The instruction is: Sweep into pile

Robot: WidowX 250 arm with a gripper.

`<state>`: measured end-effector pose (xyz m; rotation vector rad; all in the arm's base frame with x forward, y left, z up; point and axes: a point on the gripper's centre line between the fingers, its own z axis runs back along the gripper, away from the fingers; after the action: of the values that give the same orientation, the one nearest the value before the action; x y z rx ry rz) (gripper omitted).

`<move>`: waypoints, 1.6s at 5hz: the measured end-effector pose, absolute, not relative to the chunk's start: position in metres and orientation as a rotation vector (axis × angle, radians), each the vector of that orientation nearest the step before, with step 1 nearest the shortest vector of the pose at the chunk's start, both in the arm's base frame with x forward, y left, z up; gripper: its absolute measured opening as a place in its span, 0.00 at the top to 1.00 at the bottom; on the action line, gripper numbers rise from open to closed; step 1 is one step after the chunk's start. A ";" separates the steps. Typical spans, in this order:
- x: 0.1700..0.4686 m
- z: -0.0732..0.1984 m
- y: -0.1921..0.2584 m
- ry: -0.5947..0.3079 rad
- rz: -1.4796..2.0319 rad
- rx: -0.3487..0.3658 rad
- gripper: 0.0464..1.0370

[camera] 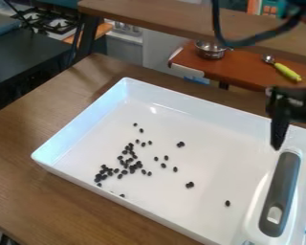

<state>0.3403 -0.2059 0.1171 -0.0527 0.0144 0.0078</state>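
Right side of the frame: your gripper hangs just above the upper end of the grey-handled tool in the picture. Handle runs near-vertical, bottom leaning left, so the grab likely needs a shift down-frame along that axis. Can't tell if it's clenched or released. Black beans lie well left, scattered in the white tray.

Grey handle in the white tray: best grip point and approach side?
Grey handle, around mid-length, from above, closing across its narrow width. It's long and slim, lying flat with its top exposed. The white tray's raised walls would probably crowd a low side approach.
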 end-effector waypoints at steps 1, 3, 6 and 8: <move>0.336 0.108 -0.207 0.016 0.000 -0.039 0.04; 0.333 0.100 -0.206 0.009 -0.023 -0.009 0.04; 0.323 0.077 -0.194 0.035 -0.028 0.038 0.09; 0.319 0.083 -0.191 0.008 -0.029 0.032 0.56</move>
<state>0.3187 -0.1907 0.0834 0.0318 0.0078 -0.0293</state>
